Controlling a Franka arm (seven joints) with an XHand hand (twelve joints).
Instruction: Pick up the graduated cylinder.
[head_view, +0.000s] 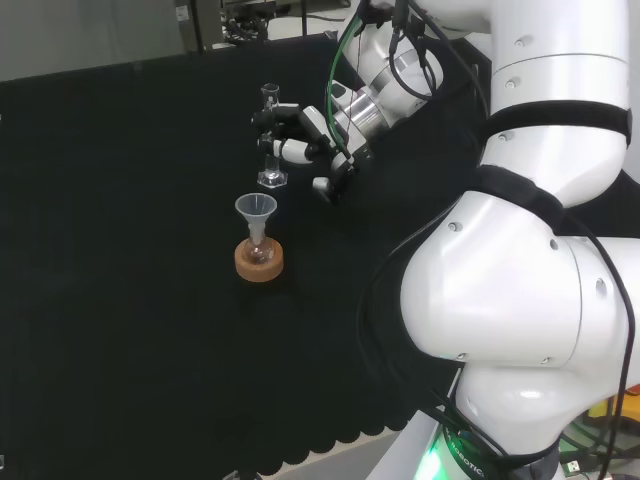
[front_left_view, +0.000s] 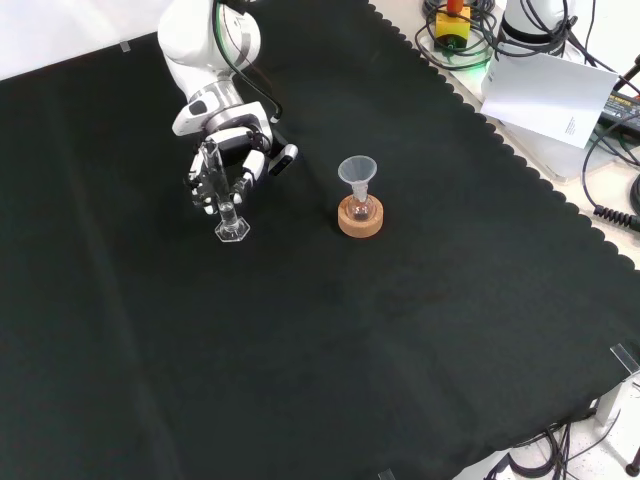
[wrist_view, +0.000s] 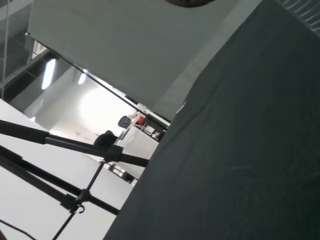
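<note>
Clear glass cylinder (front_left_view: 222, 195) held upright above the black-clothed bench (front_left_view: 400, 330), with the hand (front_left_view: 232, 155) curled around its upper stem. To its right in the front view, well apart, a funnel (front_left_view: 357, 175) sits in a small flask on a cork ring (front_left_view: 360, 220).

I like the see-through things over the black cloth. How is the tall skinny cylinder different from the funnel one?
The graduated cylinder is a narrow straight tube, while the funnel flares wide at its top. The cylinder has its own flat clear foot, held above the cloth; the funnel sits in a small flask on a cork ring. The hand has its fingers curled round the cylinder, but nothing touches the funnel. Both are clear and upright.
</note>
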